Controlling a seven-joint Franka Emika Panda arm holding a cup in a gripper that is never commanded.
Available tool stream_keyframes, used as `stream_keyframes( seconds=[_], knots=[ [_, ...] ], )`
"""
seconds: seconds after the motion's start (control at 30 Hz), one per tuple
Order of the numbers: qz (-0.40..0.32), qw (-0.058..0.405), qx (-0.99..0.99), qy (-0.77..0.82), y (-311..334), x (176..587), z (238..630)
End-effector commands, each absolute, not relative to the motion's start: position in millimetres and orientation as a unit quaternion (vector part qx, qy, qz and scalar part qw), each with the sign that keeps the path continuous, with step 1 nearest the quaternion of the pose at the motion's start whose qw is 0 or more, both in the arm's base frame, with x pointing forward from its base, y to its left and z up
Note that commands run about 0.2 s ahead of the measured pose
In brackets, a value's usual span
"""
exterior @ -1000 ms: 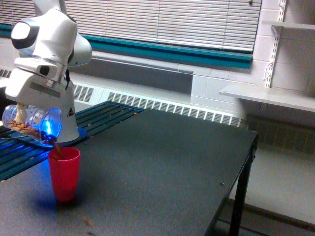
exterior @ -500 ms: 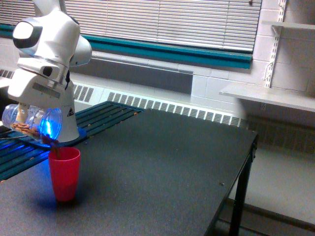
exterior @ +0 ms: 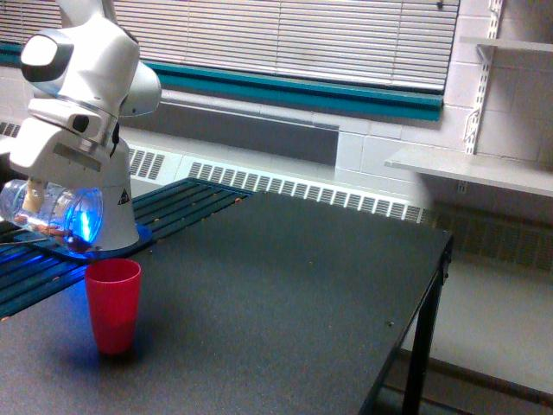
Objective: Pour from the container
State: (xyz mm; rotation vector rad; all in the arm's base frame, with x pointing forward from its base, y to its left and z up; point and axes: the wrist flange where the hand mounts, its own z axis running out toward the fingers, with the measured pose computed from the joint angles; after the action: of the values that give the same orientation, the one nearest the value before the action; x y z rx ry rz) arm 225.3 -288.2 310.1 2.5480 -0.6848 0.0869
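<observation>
Cup first: nearest my camera, a red plastic cup [exterior: 113, 304] stands upright on the dark table [exterior: 285, 294], close to its front edge at the exterior view's left. Just above and behind the cup's rim I see the container [exterior: 54, 216], a clear round jar lying nearly on its side, its wide mouth turned toward the cup and lit by a blue glow. A few brown bits show along its lower wall near the mouth. The gripper [exterior: 34, 197] comes down onto the jar from the white arm [exterior: 82, 95] above and carries it clear of the table; I see one pale finger against the jar's far end, so the gripper is clamped on the jar. Behind the jar sits a white cone-shaped base on a blue disc. Farther back, dark slats run along the table's left side. Beyond them a radiator grille [exterior: 302, 192] lines the wall under closed blinds [exterior: 285, 39], and a white shelf [exterior: 471, 169] juts out at the right.
</observation>
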Motion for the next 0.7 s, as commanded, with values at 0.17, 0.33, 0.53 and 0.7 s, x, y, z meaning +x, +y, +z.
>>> stream_keyframes(
  seconds=[0.17,0.33,0.53,0.7],
  knots=[
    [0.024,0.256,0.938,-0.232,-284.2,230.2,314.0],
    [0.016,0.261,0.939,-0.222,-283.4,226.9,313.9],
    [0.007,0.266,0.940,-0.212,-281.0,225.9,314.9],
    [0.008,0.270,0.940,-0.208,-280.2,229.8,319.4]
  ],
)
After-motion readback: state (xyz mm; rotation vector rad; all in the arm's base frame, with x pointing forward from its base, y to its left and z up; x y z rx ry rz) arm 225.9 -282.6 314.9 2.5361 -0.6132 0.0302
